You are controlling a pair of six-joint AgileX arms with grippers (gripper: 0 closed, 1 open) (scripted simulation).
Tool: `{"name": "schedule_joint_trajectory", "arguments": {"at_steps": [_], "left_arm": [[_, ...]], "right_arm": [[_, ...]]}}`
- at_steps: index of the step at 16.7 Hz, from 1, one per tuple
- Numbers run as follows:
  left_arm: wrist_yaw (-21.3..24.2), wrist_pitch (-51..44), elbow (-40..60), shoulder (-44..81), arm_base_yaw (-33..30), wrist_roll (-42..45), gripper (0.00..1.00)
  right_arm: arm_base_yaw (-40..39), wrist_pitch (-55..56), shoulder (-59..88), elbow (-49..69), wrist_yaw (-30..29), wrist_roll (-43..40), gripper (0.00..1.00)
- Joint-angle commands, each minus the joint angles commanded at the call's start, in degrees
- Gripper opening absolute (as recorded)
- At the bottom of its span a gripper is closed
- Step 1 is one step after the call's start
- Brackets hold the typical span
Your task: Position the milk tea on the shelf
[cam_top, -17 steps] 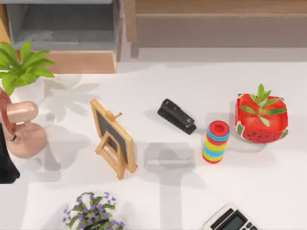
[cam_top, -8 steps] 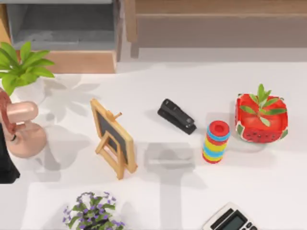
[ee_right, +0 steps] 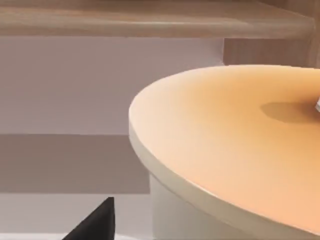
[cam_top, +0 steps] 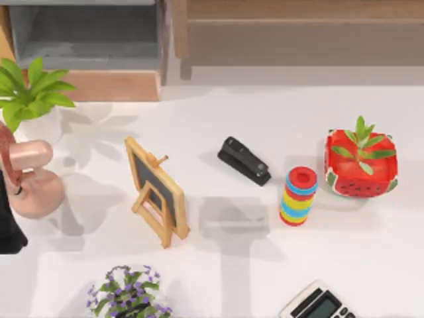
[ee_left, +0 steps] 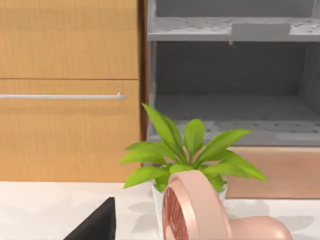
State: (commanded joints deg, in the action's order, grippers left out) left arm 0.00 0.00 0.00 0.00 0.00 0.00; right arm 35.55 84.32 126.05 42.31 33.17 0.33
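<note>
The milk tea (ee_right: 235,150) is a pale cup with a flat orange lid, seen very close in the right wrist view. A dark part of my right gripper (ee_right: 95,222) shows just beside its wall. Behind the cup are a pale wall and a wooden ledge (ee_right: 150,22). The wooden shelf (cam_top: 298,30) runs along the table's far right side in the top view. My left arm (cam_top: 8,228) is parked at the table's left edge, and a dark part of my left gripper (ee_left: 95,225) shows beside a pink fan (ee_left: 200,210).
On the table are a pink fan (cam_top: 33,179), a leafy plant (cam_top: 30,93), a small chalkboard easel (cam_top: 158,192), a black stapler (cam_top: 244,160), a striped ring stack (cam_top: 299,196), a red watermelon planter (cam_top: 361,165), a purple flower pot (cam_top: 129,298) and a calculator (cam_top: 318,305). A grey open cabinet (cam_top: 86,40) stands at the far left.
</note>
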Motion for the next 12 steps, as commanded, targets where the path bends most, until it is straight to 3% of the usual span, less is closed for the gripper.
{"name": "schedule_joint_trajectory", "arguments": {"at_steps": [4,12], "left_arm": [[0.00,0.00,0.00,0.00,0.00,0.00,1.00],[0.00,0.00,0.00,0.00,0.00,0.00,1.00]], "right_arm": [[-0.01,-0.08,0.01,0.08,-0.01,0.00,1.00],[-0.01,-0.08,0.01,0.08,-0.01,0.00,0.40]]}}
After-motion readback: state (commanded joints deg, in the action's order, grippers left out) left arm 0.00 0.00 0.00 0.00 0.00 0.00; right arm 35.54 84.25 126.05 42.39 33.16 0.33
